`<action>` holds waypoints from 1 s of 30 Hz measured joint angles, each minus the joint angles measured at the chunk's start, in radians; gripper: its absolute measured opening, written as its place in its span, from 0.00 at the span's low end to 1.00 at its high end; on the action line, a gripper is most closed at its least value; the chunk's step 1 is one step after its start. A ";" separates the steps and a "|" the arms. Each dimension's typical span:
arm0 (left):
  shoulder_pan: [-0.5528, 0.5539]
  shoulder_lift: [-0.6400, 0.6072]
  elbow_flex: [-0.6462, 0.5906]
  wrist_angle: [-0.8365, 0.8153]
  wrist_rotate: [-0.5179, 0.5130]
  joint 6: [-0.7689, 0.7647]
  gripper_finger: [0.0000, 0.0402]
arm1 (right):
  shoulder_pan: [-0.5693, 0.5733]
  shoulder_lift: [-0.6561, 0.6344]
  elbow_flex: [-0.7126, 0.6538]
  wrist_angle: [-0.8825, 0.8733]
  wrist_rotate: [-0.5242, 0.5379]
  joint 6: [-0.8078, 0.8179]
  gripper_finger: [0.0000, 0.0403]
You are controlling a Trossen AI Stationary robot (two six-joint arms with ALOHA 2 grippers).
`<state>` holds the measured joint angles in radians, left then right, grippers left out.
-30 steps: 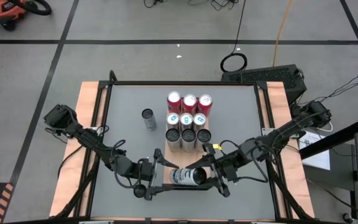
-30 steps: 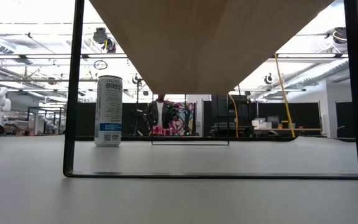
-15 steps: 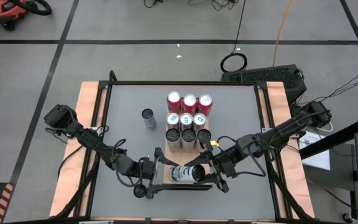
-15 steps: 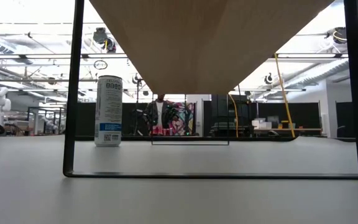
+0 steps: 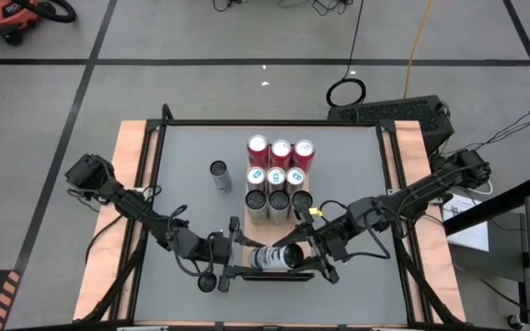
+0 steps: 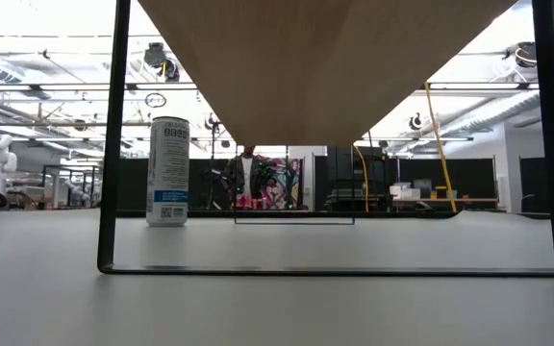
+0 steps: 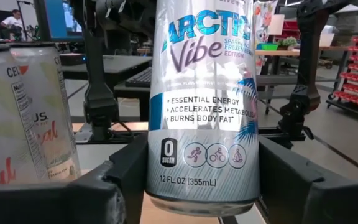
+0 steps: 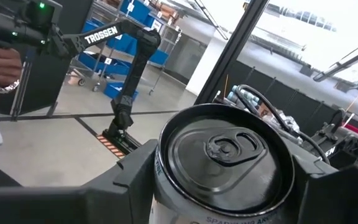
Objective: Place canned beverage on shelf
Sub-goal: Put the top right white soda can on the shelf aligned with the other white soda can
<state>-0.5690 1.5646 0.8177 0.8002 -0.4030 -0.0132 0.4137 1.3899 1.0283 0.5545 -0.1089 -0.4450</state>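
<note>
While lying sideways near shelf (image 5: pixel 247 250) front edge, white can (image 5: pixel 277 259) sits gripped between right gripper (image 5: pixel 309 257) and left gripper (image 5: pixel 232 255), both clenched on it, arms stretched low, converging; upright cans (image 5: pixel 279 175) fill shelf beyond.

The held can (image 5: pixel 277 258) lies on its side between the left gripper (image 5: pixel 231 256) and the right gripper (image 5: pixel 309 255), over the near end of the shelf (image 5: pixel 237 261). Beyond both grippers, nine cans (image 5: pixel 279 178) stand in three rows on the shelf. A lone can (image 5: pixel 220 176) stands on the surface (image 5: pixel 191 147), beyond the left gripper.
</note>
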 joint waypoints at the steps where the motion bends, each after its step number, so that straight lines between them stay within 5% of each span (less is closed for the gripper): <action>1: 0.000 0.000 0.000 -0.002 -0.002 -0.001 0.57 | 0.000 0.000 0.000 -0.002 0.001 0.005 0.49; 6: -0.002 0.000 0.000 -0.001 -0.018 -0.015 0.57 | 0.000 0.000 0.000 -0.006 0.014 0.052 0.52; 18: -0.042 0.000 0.000 0.033 -0.168 0.125 0.58 | 0.049 -0.001 0.000 -0.021 0.241 0.264 0.77; 30: -0.034 0.000 0.000 0.011 -0.175 0.124 0.58 | 0.053 -0.001 0.000 -0.003 0.243 0.310 0.67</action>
<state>-0.6025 1.5646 0.8176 0.8111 -0.5785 0.1112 0.4664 1.3891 1.0283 0.5516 0.1337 -0.1353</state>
